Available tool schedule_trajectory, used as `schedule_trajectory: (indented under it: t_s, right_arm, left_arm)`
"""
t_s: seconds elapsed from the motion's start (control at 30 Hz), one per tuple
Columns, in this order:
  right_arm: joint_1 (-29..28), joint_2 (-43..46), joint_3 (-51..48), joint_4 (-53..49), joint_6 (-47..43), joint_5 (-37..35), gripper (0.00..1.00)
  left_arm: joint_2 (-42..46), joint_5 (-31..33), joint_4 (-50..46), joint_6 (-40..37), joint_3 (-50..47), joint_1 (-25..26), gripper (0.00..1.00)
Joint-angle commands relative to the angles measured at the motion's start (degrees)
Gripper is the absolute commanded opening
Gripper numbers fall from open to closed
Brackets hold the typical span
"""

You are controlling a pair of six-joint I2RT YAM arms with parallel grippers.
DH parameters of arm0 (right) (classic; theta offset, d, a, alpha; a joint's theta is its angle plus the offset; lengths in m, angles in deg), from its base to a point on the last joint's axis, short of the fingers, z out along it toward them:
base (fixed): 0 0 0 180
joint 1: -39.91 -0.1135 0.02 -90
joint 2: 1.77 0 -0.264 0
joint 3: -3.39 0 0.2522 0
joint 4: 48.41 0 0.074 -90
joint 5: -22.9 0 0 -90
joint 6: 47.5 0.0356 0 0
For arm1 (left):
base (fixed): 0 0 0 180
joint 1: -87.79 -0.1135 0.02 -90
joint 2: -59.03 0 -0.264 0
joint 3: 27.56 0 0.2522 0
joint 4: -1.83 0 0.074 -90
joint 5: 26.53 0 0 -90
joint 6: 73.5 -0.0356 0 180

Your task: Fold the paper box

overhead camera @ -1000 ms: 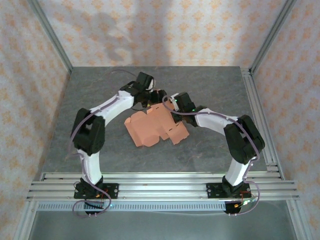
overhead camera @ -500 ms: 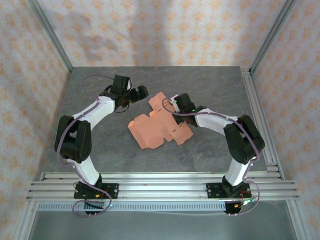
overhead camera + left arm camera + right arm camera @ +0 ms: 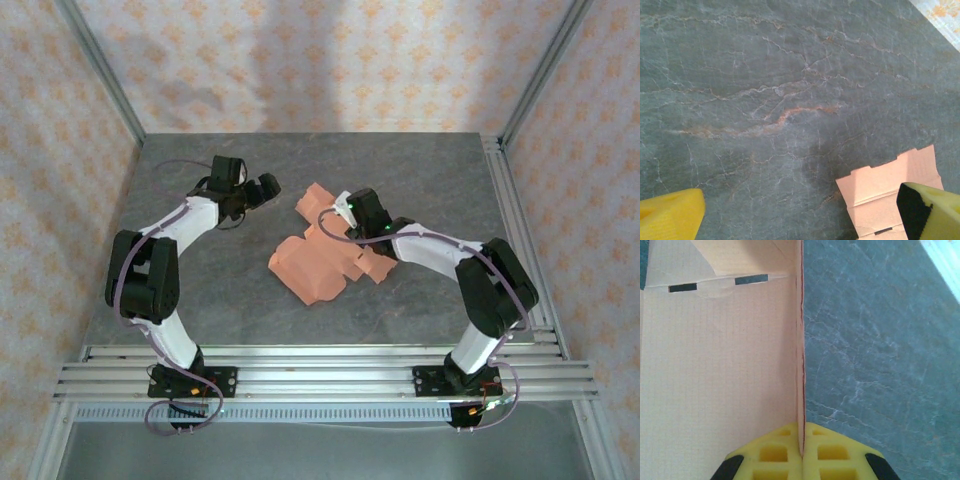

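The paper box (image 3: 318, 262) is a salmon-orange, partly folded sheet lying mid-table, with one flap (image 3: 316, 199) reaching toward the back. My right gripper (image 3: 338, 215) is shut on a thin upright wall of it. In the right wrist view that wall (image 3: 801, 340) stands edge-on, pinched at the right gripper (image 3: 801, 442), with a slotted panel (image 3: 715, 365) spreading to the left. My left gripper (image 3: 266, 189) hovers open to the left of the box, apart from it. In its wrist view the left gripper (image 3: 800, 220) spans bare table, and a box flap (image 3: 887, 192) lies by the right fingertip (image 3: 932, 212).
The grey marbled table (image 3: 200, 290) is bordered by aluminium rails along the near edge (image 3: 320, 365) and the right side (image 3: 520, 230). Patterned walls and metal corner posts (image 3: 100, 75) enclose the back and sides.
My left gripper opened a bit wider and swung away to the left. The right gripper kept its grip and the box shifted slightly right.
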Motion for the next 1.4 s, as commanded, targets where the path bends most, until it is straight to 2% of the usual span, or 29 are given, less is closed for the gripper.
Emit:
schedule_trajectory:
  t_s: [0.0, 0.13, 0.33, 0.63, 0.8, 0.97, 1.37]
  right_arm:
    - [-1.8, 1.3, -0.3, 1.6, -5.5, -6.6, 0.0]
    - [-5.4, -0.5, -1.0, 6.8, -12.6, -16.5, 0.0]
    - [-9.6, -3.5, -3.3, 21.4, -24.7, -28.1, 0.0]
    - [-14.0, -11.1, -8.2, 49.8, -40.6, -38.1, 0.0]
    - [-15.0, -15.5, -10.5, 64.3, -47.5, -40.5, 0.0]
    - [-15.6, -17.4, -11.9, 68.0, -47.5, -40.6, 0.0]
    - [-16.8, -25.0, -13.4, 82.2, -54.5, -40.1, 0.0]
  left_arm:
    - [0.1, -0.9, 1.8, 0.0, 0.1, -0.2, 1.0]
    - [-1.2, -1.4, 2.3, 0.4, 0.1, -0.9, 1.0]
    - [-3.3, -3.2, 2.7, 0.7, 1.6, -1.8, 1.0]
    - [-4.9, -4.4, 2.2, 0.4, 4.1, -2.9, 1.0]
    - [-5.1, -4.6, 1.7, -0.3, 4.7, -3.2, 1.0]
    - [-5.2, -4.9, 1.5, -0.7, 4.8, -3.4, 1.0]
    - [-6.6, -6.8, 2.0, -0.6, 5.6, -3.4, 1.0]
